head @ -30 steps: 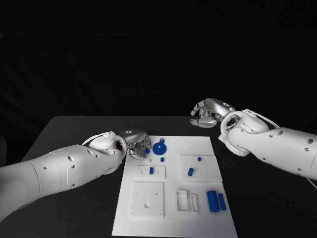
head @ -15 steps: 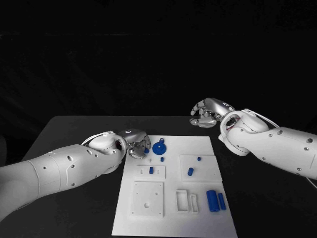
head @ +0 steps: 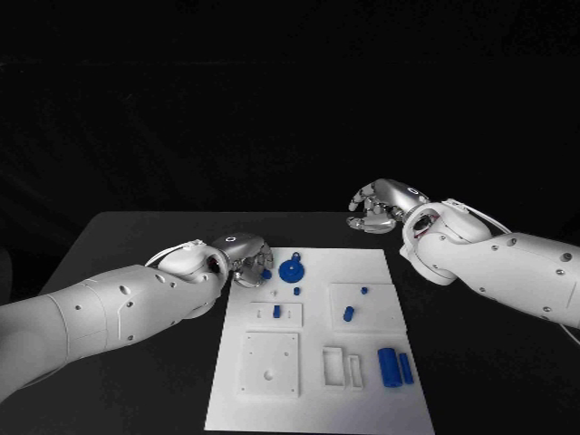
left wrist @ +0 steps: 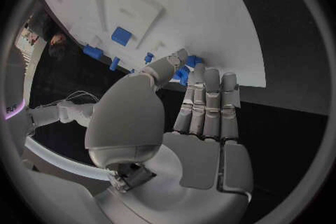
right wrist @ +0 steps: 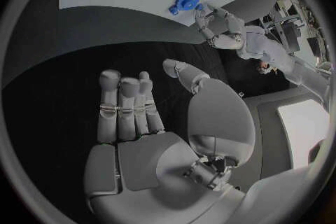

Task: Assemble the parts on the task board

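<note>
On the black table: the white task board (head: 369, 265) lies between the two arms, its far end level with both hands.
Left hand (head: 248, 263): it sits at the board's far left corner. The left wrist view shows its thumb and fingertips (left wrist: 187, 71) closed around a small blue part (left wrist: 184, 74) at the board's edge; I judge the part pinched, though most of it is hidden.
Right hand (head: 376, 207): it hangs over bare table beyond the board's far right corner, fingers loosely curled and apart, holding nothing.
Round blue part (head: 292, 269): it lies on the board just beside the left hand.
Other blue parts: small pegs (head: 296, 291) stand near the board's middle, and two long bars (head: 395, 366) lie side by side at its near right.
Risk, slip: the pinch looks shallow and at the very edge, so the part may drop onto the dark table.
Risk, collision: the round part is so close that a sideways sweep of the fingers could push it.
Risk, misfit: a tilted part may jam at its socket.
</note>
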